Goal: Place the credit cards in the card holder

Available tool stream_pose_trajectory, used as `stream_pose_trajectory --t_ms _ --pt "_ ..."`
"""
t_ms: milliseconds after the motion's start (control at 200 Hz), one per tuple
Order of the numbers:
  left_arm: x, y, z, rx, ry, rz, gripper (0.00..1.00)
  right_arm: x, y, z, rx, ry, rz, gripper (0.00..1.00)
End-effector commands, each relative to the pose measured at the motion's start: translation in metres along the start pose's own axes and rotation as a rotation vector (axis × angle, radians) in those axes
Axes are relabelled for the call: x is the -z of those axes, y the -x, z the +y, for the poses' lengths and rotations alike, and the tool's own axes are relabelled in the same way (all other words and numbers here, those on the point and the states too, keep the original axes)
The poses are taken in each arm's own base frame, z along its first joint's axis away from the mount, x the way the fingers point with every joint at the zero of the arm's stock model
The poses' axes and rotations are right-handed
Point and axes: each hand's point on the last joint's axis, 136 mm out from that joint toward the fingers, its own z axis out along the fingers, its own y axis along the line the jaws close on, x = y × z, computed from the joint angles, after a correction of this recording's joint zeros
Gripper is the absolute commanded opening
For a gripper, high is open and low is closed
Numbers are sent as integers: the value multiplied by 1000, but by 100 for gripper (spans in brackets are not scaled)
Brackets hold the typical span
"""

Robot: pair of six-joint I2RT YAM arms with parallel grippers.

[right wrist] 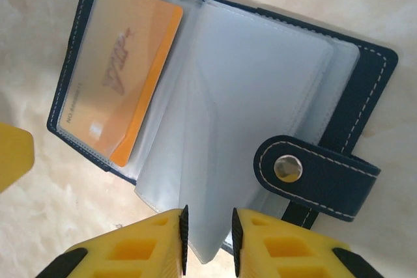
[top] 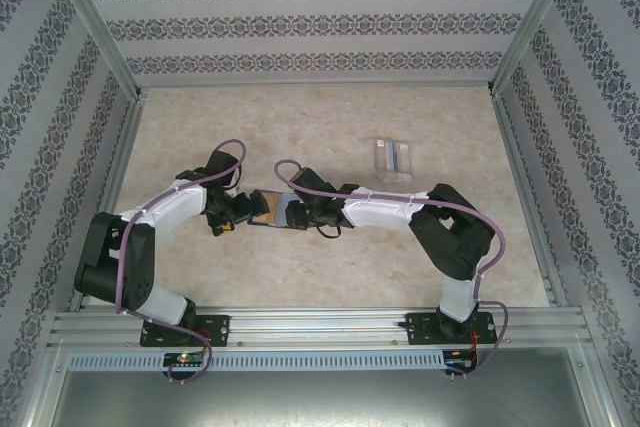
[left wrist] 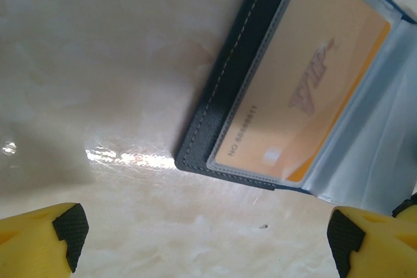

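Part of the card holder (left wrist: 221, 86) beyond the left wrist view's edge; clear box (top: 392, 158) contents indistinct.

floral-striped walls (top: 300, 22) surround a glossy pale marbled table (top: 200, 127) edged by aluminium rails (top: 320, 323).

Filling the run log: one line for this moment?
card holder open; orange card sleeved; left gripper open; right gripper around clear sleeve

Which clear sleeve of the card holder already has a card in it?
The sleeve flat against the card holder cover opposite the snap tab: the orange card shows through it. The loose sleeves in the middle look empty.
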Motion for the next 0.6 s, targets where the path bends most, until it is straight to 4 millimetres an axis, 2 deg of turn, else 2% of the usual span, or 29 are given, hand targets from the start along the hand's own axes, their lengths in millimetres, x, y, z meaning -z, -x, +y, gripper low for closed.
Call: stream_pose_trajectory --t_ms 0,310,595 --pt "-1 5 -3 8 -21 -6 96 -6 2 8 -19 32 1 28" --pt "1 5 -10 -6 -52 -7 95 -13 3 9 -59 67 10 39" --pt "5 11 -13 0 -70 -19 95 -13 8 12 -66 92 -3 39"
